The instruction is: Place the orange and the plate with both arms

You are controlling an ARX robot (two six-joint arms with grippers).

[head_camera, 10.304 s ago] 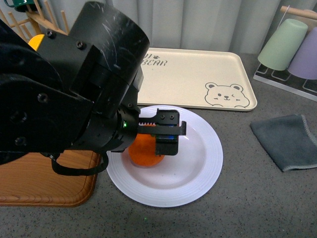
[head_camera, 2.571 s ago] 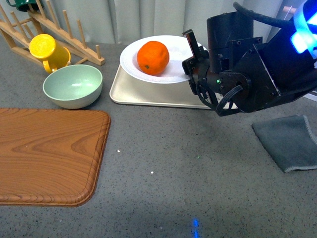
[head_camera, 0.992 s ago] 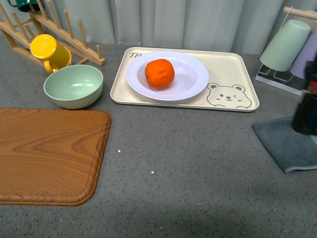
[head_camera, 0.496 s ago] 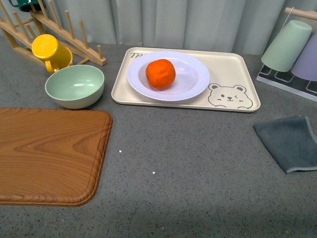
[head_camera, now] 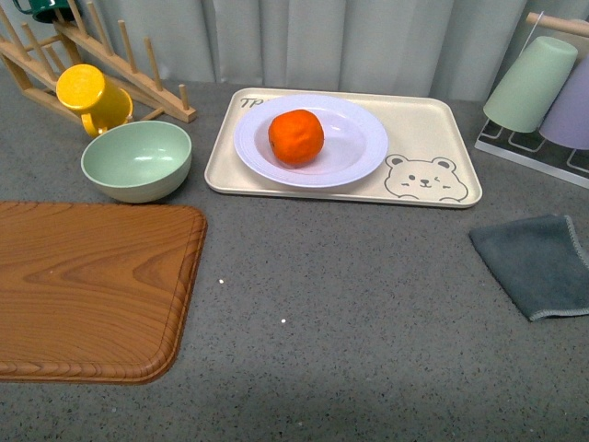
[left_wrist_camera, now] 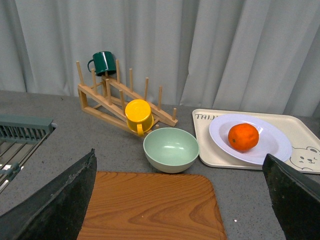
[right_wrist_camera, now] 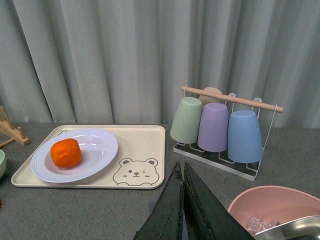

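The orange (head_camera: 295, 137) lies in the white plate (head_camera: 354, 161), which rests on the beige bear-print tray (head_camera: 433, 129) at the back of the table. Both also show in the left wrist view, orange (left_wrist_camera: 243, 137) and plate (left_wrist_camera: 272, 147), and in the right wrist view, orange (right_wrist_camera: 66, 152) and plate (right_wrist_camera: 97, 150). Neither arm shows in the front view. My left gripper (left_wrist_camera: 180, 200) is open and empty, its fingers (left_wrist_camera: 60, 205) wide apart, above the wooden board. My right gripper (right_wrist_camera: 182, 172) is shut and empty, held back from the tray.
A pale green bowl (head_camera: 136, 158), a yellow mug (head_camera: 85, 94) and a wooden dish rack (head_camera: 92, 55) stand back left. A wooden cutting board (head_camera: 87, 285) lies front left. A grey cloth (head_camera: 538, 265) and a cup rack (head_camera: 543, 92) are at right. A pink bowl (right_wrist_camera: 280, 210) sits near my right gripper.
The plate with the orange went from the table's middle onto the bear-print tray. My right arm then let go and drew back out of the front view.
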